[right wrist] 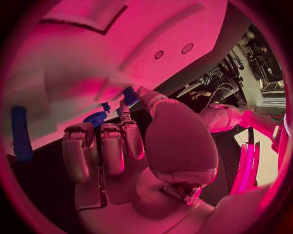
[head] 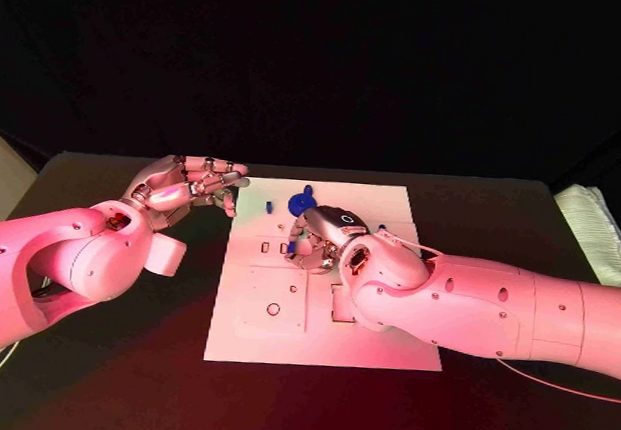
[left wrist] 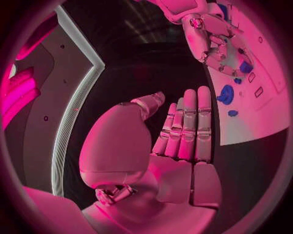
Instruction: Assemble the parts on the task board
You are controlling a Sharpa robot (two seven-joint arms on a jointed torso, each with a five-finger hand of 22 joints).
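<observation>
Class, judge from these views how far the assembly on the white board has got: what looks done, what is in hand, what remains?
Done: hard to tell; no part is plainly seated on the task board. In hand: the right hand is over the board's middle, pinching a small blue part. The left hand waits open at the board's far left corner. Left: a round blue part, a small blue peg and a long blue piece lie loose.

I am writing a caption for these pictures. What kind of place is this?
Probably a robotics lab or test bench: a black table against a dark backdrop, a white task board with small blue parts, and equipment racks with cables behind.
</observation>
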